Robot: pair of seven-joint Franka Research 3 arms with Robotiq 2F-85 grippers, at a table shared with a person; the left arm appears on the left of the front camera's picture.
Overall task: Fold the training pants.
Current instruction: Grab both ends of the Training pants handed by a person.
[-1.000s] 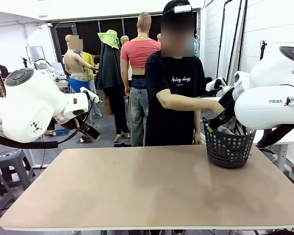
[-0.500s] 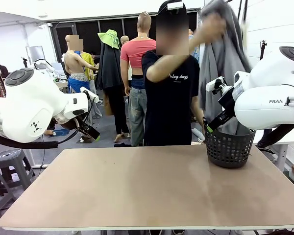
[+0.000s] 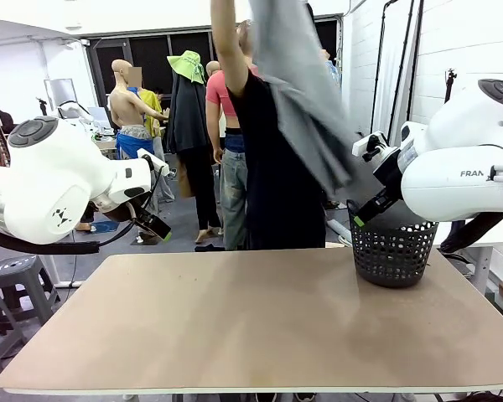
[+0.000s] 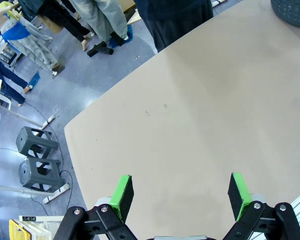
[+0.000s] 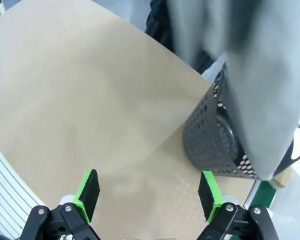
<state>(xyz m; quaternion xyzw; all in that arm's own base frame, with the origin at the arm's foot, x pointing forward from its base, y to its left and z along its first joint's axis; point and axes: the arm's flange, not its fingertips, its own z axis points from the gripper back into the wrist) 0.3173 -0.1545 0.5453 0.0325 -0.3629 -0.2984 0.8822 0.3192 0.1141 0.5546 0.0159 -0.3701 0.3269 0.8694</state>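
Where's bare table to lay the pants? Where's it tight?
The table is bare from its left edge across to the black mesh basket, near edge to far. Crowded only at the far right corner: basket, with the training pants held above it.

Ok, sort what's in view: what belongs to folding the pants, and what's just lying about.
Job: training pants, held up by the person's arm; table; left gripper and right gripper, both open.
Lying about: black mesh basket; grey stools on the floor.
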